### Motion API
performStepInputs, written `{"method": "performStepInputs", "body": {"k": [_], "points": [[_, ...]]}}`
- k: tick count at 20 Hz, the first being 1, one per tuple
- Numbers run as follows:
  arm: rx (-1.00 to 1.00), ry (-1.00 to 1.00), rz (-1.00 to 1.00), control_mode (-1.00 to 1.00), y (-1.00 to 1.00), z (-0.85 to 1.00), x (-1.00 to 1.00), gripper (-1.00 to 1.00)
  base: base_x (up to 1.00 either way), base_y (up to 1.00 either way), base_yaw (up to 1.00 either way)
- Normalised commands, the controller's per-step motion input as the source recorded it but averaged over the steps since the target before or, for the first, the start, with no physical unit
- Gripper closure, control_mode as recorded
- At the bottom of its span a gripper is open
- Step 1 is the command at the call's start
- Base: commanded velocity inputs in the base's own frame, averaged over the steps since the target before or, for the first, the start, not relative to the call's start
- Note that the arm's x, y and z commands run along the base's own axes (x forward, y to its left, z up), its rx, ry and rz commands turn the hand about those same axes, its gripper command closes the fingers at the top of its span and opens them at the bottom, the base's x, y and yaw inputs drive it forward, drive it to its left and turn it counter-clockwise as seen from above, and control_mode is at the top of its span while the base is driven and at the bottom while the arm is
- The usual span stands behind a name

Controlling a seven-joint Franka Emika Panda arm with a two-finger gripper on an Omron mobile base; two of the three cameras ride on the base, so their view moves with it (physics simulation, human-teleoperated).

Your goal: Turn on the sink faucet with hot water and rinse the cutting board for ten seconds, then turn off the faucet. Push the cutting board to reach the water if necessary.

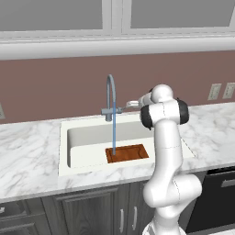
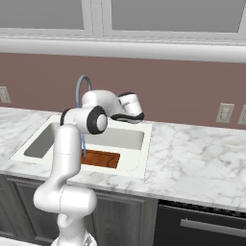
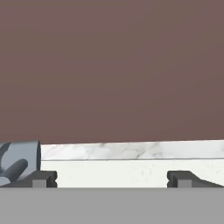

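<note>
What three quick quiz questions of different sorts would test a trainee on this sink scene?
1. True or false: water runs from the sink faucet.
2. Where does the stream land? A) bare basin floor B) cutting board C) counter
3. Fill in: the gripper jaws stand ____, holding nothing.

Key: 1 true. 2 B, at the board's left end inside the sink. 3 open, near the faucet base, facing the backsplash.
</note>
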Motion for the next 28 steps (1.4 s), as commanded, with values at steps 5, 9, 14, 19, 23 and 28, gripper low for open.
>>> {"method": "performStepInputs", "body": {"k": [5, 9, 14, 19, 23, 28], "points": [[0.0, 0.0, 0.0, -1.0, 0.03, -0.04, 0.07, -1.0, 0.0, 0.0, 0.0], [0.0, 0.0, 0.0, -1.0, 0.03, -0.02, 0.0, -1.0, 0.0, 0.0, 0.0], [0.0, 0.0, 0.0, -1.0, 0.12, -0.02, 0.0, -1.0, 0.0, 0.0, 0.0], [0.0, 0.0, 0.0, -1.0, 0.16, 0.0, 0.0, -1.0, 0.0, 0.0, 0.0], [0.0, 0.0, 0.0, -1.0, 0.13, 0.0, 0.0, -1.0, 0.0, 0.0, 0.0], [0.0, 0.0, 0.0, -1.0, 0.11, 0.0, 0.0, -1.0, 0.0, 0.0, 0.0]]}}
